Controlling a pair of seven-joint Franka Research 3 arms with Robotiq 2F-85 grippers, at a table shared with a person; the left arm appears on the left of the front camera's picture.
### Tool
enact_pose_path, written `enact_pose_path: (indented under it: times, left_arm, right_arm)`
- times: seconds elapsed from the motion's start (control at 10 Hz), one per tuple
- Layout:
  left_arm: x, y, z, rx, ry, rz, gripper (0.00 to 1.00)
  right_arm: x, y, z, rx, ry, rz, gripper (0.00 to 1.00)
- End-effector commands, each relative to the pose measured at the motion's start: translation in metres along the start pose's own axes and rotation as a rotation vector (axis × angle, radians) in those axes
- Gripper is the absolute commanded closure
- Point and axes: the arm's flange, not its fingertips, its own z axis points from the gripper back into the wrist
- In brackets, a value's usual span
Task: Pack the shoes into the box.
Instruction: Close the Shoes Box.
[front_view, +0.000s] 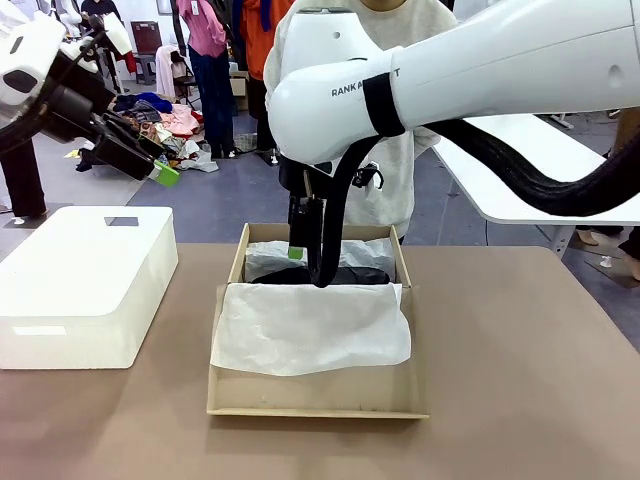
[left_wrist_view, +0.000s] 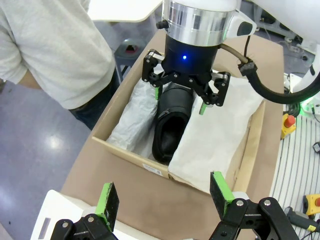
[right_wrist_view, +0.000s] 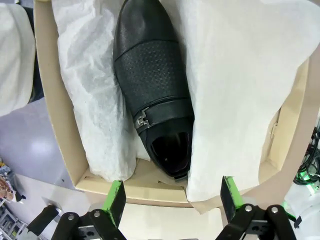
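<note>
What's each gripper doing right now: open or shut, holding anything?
Left gripper: open, empty.
Right gripper: open over the shoe lying in the box, not gripping it.

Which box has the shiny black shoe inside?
The open brown cardboard box, lined with white paper, holds the shoe. The white box beside it is closed.

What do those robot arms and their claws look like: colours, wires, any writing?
The left arm and right arm are smooth, rounded white shells. The right one carries dark lettering, a black strap and a thick black braided cable. Its wrist has a silver ring and a blue light. The right claw and left claw are black, each with two fingers tipped in green pads.
</note>
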Motion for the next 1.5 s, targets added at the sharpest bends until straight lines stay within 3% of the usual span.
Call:
enact_pose_path:
  times: [0.0,0.1,0.3,0.4,0.6,0.7,0.9,1.1,1.4]
  left_arm:
    - [-0.001,0.002,0.0,-0.01,-0.01,-0.011,0.04]
    - [-0.001,0.002,0.0,-0.01,-0.01,-0.011,0.04]
    - [-0.001,0.002,0.0,-0.01,-0.01,-0.011,0.04]
    - [-0.001,0.002,0.0,-0.01,-0.01,-0.011,0.04]
    - [-0.001,0.002,0.0,-0.01,-0.01,-0.011,0.04]
    - [-0.001,0.002,0.0,-0.01,-0.01,-0.011,0.04]
    - [-0.001,0.002,0.0,-0.01,-0.01,-0.011,0.04]
    - [-0.001,0.002,0.0,-0.01,-0.01,-0.011,0.04]
    - [-0.001,0.002,0.0,-0.01,-0.01,-0.011,0.04]
  right_arm:
    - [0.014,-0.009,-0.002,0.005,0.015,0.016,0.0]
    - [0.0,0.0,0.0,0.0,0.0,0.0,0.0]
    - [0.002,-0.002,-0.002,-0.001,-0.003,0.0,0.0]
    - [0.011,-0.008,0.009,-0.001,0.002,0.063,0.0]
    - [0.039,-0.024,0.03,-0.004,-0.04,0.29,0.0]
    - [0.055,-0.028,0.037,0.012,-0.109,0.422,0.0]
    - [0.09,-0.033,0.052,-0.031,-0.174,0.592,0.0]
    - [0.129,-0.033,0.057,-0.02,-0.238,0.881,0.0]
    - [0.168,-0.034,0.05,-0.031,-0.261,1.171,0.0]
